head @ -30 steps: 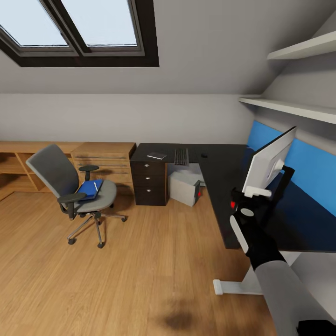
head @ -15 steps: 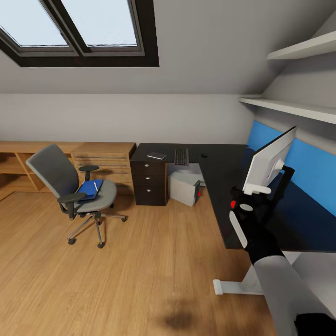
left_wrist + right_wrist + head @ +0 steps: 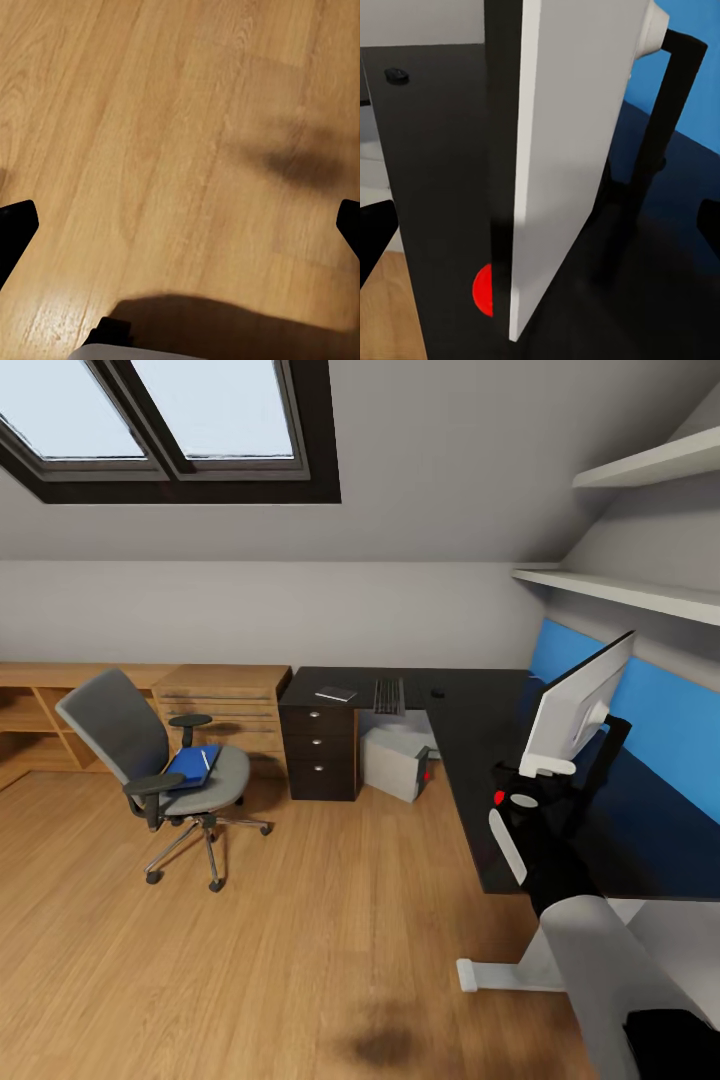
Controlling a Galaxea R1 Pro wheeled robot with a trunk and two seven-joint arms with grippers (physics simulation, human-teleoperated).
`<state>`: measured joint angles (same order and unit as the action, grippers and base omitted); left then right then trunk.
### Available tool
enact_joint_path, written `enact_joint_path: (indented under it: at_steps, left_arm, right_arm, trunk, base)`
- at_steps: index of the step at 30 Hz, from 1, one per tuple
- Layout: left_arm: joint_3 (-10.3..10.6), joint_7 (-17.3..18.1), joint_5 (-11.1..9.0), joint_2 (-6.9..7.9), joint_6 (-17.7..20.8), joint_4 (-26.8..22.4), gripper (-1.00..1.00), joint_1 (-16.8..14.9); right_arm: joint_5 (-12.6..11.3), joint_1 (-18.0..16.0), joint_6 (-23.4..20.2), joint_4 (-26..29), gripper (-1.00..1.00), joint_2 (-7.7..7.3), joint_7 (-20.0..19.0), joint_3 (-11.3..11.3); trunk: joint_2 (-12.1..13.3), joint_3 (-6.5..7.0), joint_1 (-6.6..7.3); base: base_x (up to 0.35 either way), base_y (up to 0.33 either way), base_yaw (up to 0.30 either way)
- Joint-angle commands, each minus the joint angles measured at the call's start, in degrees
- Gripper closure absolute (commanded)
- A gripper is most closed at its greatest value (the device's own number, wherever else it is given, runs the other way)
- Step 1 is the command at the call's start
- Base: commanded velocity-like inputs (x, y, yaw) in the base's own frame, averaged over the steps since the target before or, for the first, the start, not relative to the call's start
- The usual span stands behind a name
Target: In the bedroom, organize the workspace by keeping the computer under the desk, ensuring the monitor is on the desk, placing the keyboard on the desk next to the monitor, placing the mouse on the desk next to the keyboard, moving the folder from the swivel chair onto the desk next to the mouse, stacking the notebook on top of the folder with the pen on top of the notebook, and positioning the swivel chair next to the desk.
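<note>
The black L-shaped desk [image 3: 470,730] carries the notebook [image 3: 336,693], the keyboard [image 3: 389,695] and the mouse [image 3: 437,692] along its far wing. The monitor [image 3: 580,705] stands on the near wing, its pale back turned to me. My right gripper [image 3: 528,785] is open at the monitor's lower edge; that edge [image 3: 562,150] shows between the wide-apart fingers with clear space on both sides. The computer [image 3: 397,762] sits under the desk. On the swivel chair [image 3: 150,760] lies the blue folder [image 3: 193,765] with the pen [image 3: 205,758] on it. My left gripper [image 3: 180,225] hangs open over bare floor.
A light wooden drawer unit [image 3: 225,705] and low shelving stand against the back wall, left of the desk. A large blue panel [image 3: 660,715] backs the desk at the right, under two wall shelves [image 3: 640,595]. Wooden floor [image 3: 330,920] spreads between chair and desk.
My right arm has pushed forward and slightly up toward the monitor, with the forearm rising into the lower right of the view. The monitor, chair and desk items stay where they were.
</note>
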<state>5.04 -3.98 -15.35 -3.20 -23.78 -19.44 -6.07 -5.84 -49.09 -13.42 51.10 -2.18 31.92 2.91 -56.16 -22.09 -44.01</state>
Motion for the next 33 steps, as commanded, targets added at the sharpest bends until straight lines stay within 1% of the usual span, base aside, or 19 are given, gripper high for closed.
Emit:
enact_joint_path:
  at_steps: [1, 6, 16, 33]
  left_arm:
    - [0.49, -0.42, -0.32, 0.02, -0.22, 0.02, -1.0, -0.03]
    - [0.5, -0.41, -0.3, -0.03, -0.22, 0.02, -1.0, 0.0]
    - [0.5, -0.34, -0.29, 0.02, -0.22, 0.02, -1.0, -0.01]
    - [0.44, -0.34, -0.29, 0.03, -0.22, 0.02, -1.0, 0.0]
  right_arm:
    - [-0.57, -0.1, -0.22, -0.04, -1.0, -0.09, 0.47, 0.3]
    - [-0.57, -0.29, -0.15, -0.48, -1.0, -0.1, 0.44, 0.27]
    - [-0.57, -1.15, 0.57, -2.91, -1.0, -0.14, 0.35, 0.28]
    - [-0.28, -1.27, 1.64, -3.6, -1.0, -0.62, 0.34, 0.21]
  trunk:
    - [-0.04, -0.07, 0.0]
    - [-0.04, -0.07, 0.0]
    - [-0.04, -0.07, 0.0]
    - [-0.04, -0.07, 0.0]
  base:
    - [0.0, 0.0, 0.0]
    - [0.02, 0.017, 0.0]
    - [0.119, 0.09, 0.0]
    - [0.01, 0.007, 0.0]
